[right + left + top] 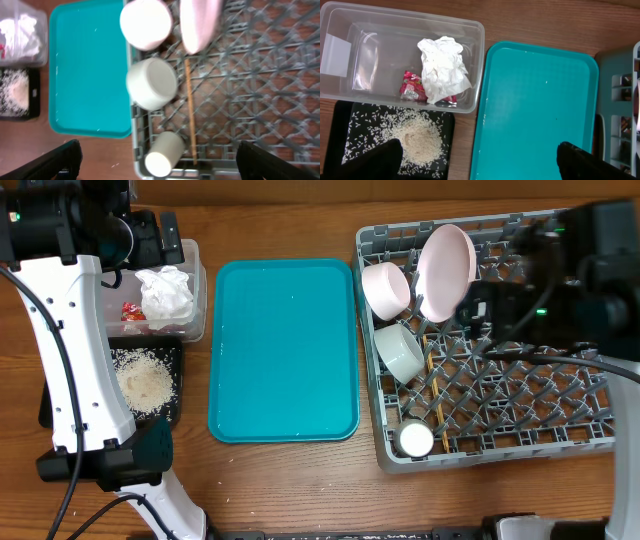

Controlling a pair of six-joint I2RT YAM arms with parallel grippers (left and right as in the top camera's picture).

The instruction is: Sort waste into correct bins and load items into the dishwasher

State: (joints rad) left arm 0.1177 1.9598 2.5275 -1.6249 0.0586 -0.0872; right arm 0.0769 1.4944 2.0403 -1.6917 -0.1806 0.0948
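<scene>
The crumpled white tissue [443,67] and the red wrapper [411,86] lie in the clear tub [370,50]. Rice [420,140] is heaped in the black tray [345,115] in front of it. The grey dish rack [520,420] holds the pink plate [447,268] on edge, the pinkish bowl [386,288], the grey-green bowl [400,352], the white cup [415,438] and the chopsticks [434,385]. My left gripper [477,160] is open and empty above the tub and tray. My right gripper [157,160] is open and empty above the rack's left side.
The large teal serving tray [285,350] lies between the bins and the rack with nothing on it. Bare wooden table shows along the front edge. The left arm's white links cover the table's left side.
</scene>
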